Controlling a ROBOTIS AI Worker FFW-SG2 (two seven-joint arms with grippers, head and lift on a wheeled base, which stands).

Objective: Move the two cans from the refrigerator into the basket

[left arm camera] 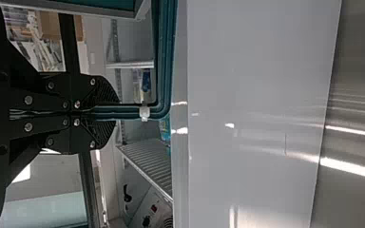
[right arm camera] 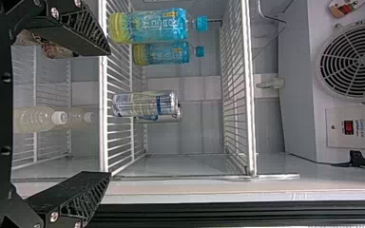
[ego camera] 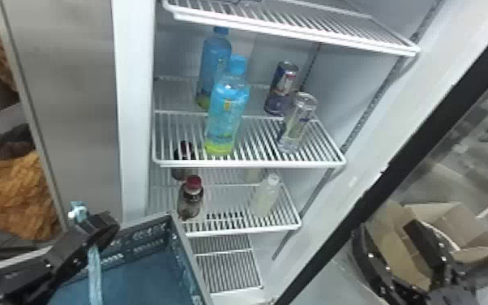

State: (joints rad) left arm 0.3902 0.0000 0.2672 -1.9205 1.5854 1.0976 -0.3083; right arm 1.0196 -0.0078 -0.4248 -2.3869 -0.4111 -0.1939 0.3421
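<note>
Basket loading from a refrigerator, with both cans standing on the middle shelf (ego camera: 249,164). In the head view, the front can (ego camera: 298,121) lies forward of the right gripper (ego camera: 386,227), above it and toward the robot's left; its long axis is upright, and the right arm is the nearer for a pick. The rear can (ego camera: 281,87) stands just behind it, deeper on the shelf. In the right wrist view, the front can lies beyond the jaws, roughly in line with the gap between them; these are spread apart and hold nothing. The gap runs crosswise to the can's axis, so a forward and upward approach, then closure on both sides, would probably suit. The left gripper (left arm camera: 117,112) has its jaws clenched on the handle of the basket (ego camera: 192,259), in front of the refrigerator and lower than the cans.
</note>
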